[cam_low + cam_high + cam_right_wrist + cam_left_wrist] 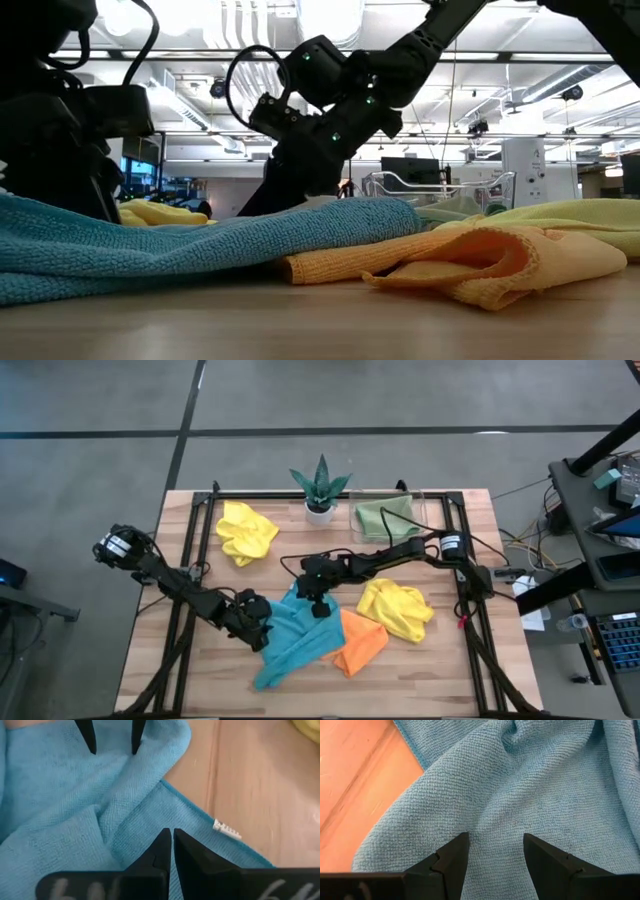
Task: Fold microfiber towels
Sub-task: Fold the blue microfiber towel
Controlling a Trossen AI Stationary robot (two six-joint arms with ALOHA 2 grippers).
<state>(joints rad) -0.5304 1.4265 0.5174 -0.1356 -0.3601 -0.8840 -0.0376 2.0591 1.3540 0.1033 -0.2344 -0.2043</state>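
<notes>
Right gripper (pixel 171 840) pinched closed over the sky-blue towel's (pixel 300 635) edge; left gripper (pixel 495 851) spread open at its nine o'clock side. Could slip free or drag the touching orange towel (pixel 362 642) along.

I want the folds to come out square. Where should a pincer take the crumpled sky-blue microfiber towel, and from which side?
Probably at a free corner of the sky-blue microfiber towel, best the one with the small white tag, coming from above. There its hemmed edge lies flat on the bare wooden table, while the middle is bunched into ridges.
</notes>
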